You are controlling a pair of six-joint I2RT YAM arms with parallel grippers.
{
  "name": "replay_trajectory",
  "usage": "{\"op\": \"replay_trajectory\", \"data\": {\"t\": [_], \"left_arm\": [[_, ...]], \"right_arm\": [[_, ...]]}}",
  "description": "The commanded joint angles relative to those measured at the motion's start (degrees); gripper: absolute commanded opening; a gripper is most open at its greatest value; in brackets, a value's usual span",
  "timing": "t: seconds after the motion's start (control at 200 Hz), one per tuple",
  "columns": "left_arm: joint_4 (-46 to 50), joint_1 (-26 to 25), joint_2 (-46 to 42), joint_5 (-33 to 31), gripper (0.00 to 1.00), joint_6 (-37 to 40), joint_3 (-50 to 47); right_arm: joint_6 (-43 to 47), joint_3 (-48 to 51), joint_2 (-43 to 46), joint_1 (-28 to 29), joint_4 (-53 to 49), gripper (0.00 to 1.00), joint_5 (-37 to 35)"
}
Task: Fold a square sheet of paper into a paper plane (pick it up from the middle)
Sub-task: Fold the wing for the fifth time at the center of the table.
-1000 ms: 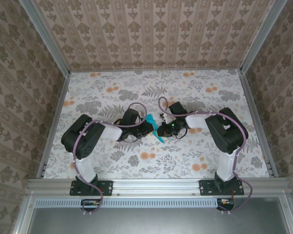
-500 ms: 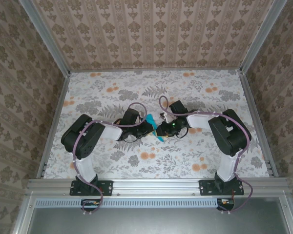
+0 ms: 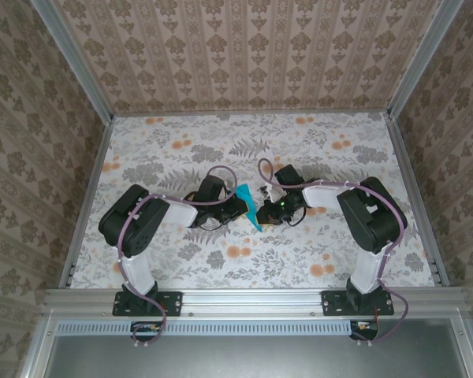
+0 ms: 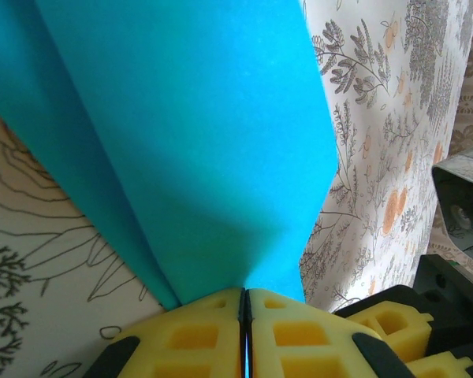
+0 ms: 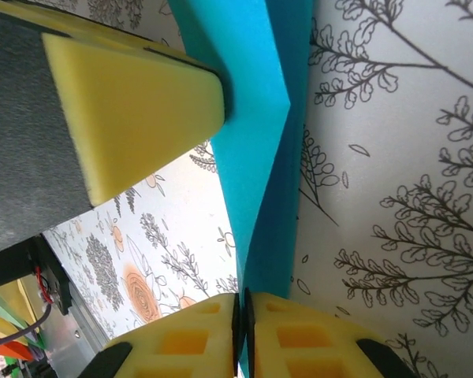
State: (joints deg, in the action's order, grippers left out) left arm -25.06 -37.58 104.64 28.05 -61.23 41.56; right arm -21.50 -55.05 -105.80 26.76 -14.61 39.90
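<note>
The teal-blue sheet of paper [image 3: 249, 207] is folded into a narrow, pointed, creased strip, held just above the floral table between both arms. My left gripper [image 3: 239, 206] is shut on its left side. In the left wrist view the yellow pads [image 4: 197, 331] meet on the paper [image 4: 189, 134], which fans upward. My right gripper [image 3: 262, 211] is slightly open at the paper's other edge. In the right wrist view the folded paper [image 5: 256, 157] runs up from the pads [image 5: 189, 339]. The left gripper's yellow finger [image 5: 134, 110] presses on the paper at upper left.
The floral table surface [image 3: 315, 150] lies open on all sides of the arms. Patterned walls and metal rails [image 3: 91, 197] enclose it. The right gripper's body [image 4: 449, 307] sits close at the lower right of the left wrist view.
My right gripper loosened a little, shifting slightly. More of the teal strip shows between the grippers. The left arm has stayed put.
</note>
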Motion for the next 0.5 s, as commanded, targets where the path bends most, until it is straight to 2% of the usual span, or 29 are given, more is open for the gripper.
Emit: {"op": "replay_trajectory", "data": {"t": [0.0,0.175,0.495], "left_arm": [[5.89,-0.47,1.27,-2.22,0.11,0.17,-0.18],[6.24,-0.47,1.29,-2.30,0.11,0.20,-0.08],[6.69,-0.47,1.09,-2.84,0.10,0.06,-0.43]], "right_arm": [[0.98,-0.48,-2.21,0.03,-1.95,0.13,0.03],[0.85,-1.19,-2.93,0.13,-1.74,0.14,-0.22],[1.76,0.33,2.84,0.13,-4.23,0.22,-1.04]]}}
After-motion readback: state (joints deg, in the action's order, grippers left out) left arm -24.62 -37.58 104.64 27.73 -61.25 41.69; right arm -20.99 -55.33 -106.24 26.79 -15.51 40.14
